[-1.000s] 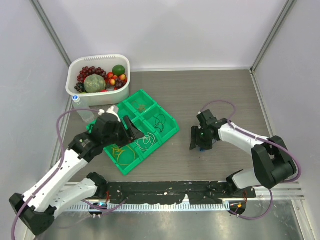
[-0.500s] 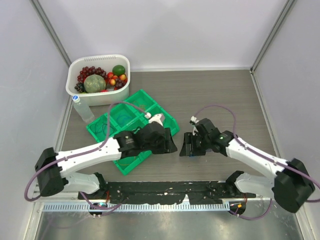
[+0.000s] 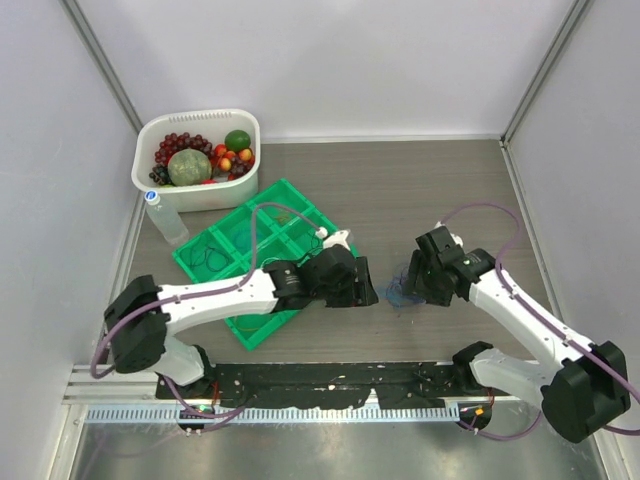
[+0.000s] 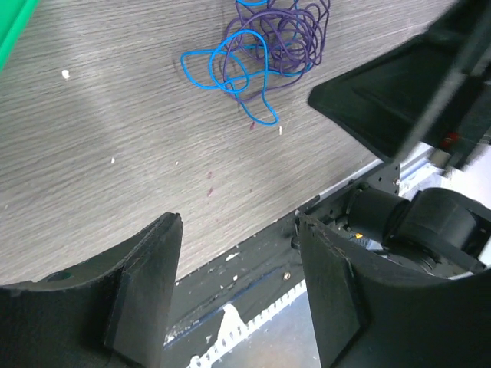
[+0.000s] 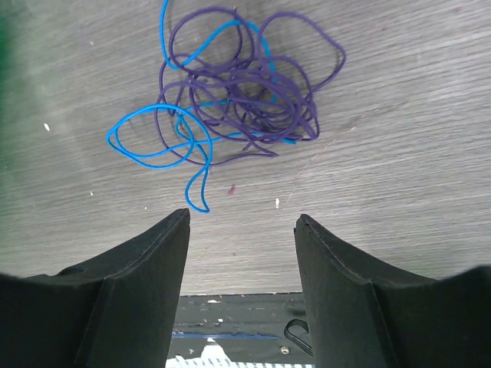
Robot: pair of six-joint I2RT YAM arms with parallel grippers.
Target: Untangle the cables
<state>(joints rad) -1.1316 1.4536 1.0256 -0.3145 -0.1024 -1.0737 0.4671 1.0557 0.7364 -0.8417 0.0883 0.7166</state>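
The grey wood-grain worktop [image 3: 400, 190] carries a green divided tray [image 3: 298, 203] left of centre. Behind the tray stands a white basket [image 3: 197, 190] full of fruit, with a small bottle [image 3: 165, 222] lying just beside it. Thin dark wire loops [image 3: 207, 256] lie in the tray's left compartment.

The left arm reaches across the tray's near corner, and the right arm comes in from the other side. The left gripper [image 3: 366, 291] and the right gripper [image 3: 413, 281] face each other over the cable tangle on the worktop. Each has its jaws spread wide, holds nothing and touches nothing.

Between the two grippers, just right of the tray, lies the tangle of cables [image 5: 238, 100], a knot of purple and blue wire flat on the worktop. In the right wrist view its long axis runs across the picture. The purple clump sits to the right, a blue loop [image 5: 146, 142] stretches out to the left, and a blue tail curls down toward the finger [image 5: 146, 284] on the left of that view. The tangle lies just ahead of the fingertips, apart from them. The left wrist view shows the same tangle [image 4: 268, 42] well ahead of that gripper's open fingers [image 4: 146, 284].
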